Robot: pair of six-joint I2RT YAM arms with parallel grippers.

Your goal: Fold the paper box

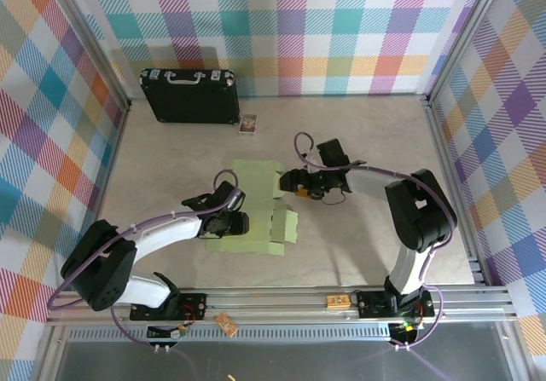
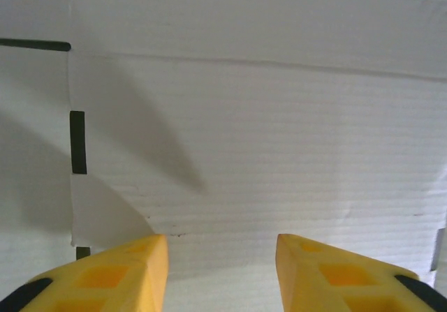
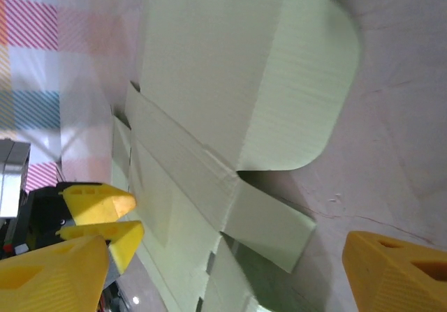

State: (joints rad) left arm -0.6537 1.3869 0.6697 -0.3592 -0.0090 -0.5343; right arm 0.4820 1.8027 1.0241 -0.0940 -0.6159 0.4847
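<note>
Top view: the paper box lies mostly flat mid-table, with both arms covering parts of it. A black briefcase stands at the far left corner of the table, with a tiny card beside it.

Left wrist: your left gripper is parted and empty over pale card, whose edges are cut off.

Right wrist: your right gripper gapes wide and holds nothing. Blurred flaps lie ahead of it.
</note>
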